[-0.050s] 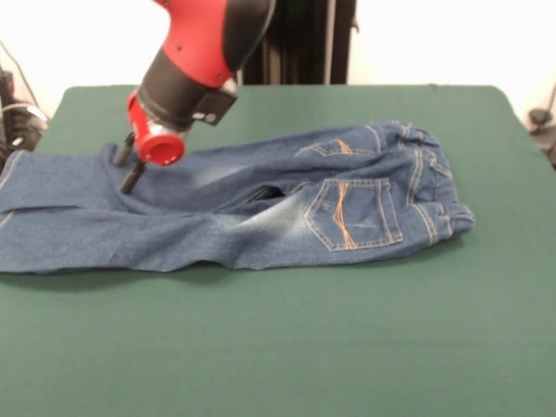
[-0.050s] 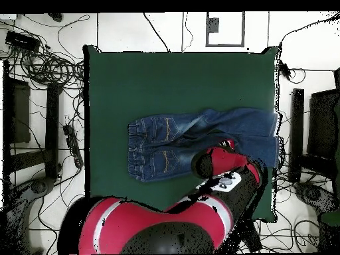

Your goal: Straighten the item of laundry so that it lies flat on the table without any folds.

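**Jeans mostly spread out, gripper down on a leg**

While the jeans (image 1: 261, 204) lie back-pockets-up across the green table (image 1: 287, 347), legs run twd the left edge in front view, w/ a crease btwn them. Gripper (image 1: 129, 165) sits on the far leg, fingers spread apart, not pinching any fabric afaict. Waistband's at the right.

Jeans (image 1: 261, 208) leg ends beyond frame edge.
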### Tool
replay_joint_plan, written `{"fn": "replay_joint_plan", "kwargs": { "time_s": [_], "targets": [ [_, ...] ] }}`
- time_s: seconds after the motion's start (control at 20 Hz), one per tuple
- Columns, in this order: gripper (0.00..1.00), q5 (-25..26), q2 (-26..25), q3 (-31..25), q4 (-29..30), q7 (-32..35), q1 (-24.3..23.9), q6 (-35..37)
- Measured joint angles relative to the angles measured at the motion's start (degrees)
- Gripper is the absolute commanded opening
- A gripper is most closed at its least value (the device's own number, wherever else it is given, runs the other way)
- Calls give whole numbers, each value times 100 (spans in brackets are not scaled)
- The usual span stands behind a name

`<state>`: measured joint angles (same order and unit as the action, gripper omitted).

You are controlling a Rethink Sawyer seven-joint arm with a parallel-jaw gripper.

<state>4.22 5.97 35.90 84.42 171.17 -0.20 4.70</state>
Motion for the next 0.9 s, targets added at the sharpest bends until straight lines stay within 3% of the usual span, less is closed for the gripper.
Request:
{"fn": "replay_joint_plan", "kwargs": {
  "time_s": [0.9],
  "targets": [
    [100, -86, -292, 132, -316, 0, -190, -204]
  ]
}}
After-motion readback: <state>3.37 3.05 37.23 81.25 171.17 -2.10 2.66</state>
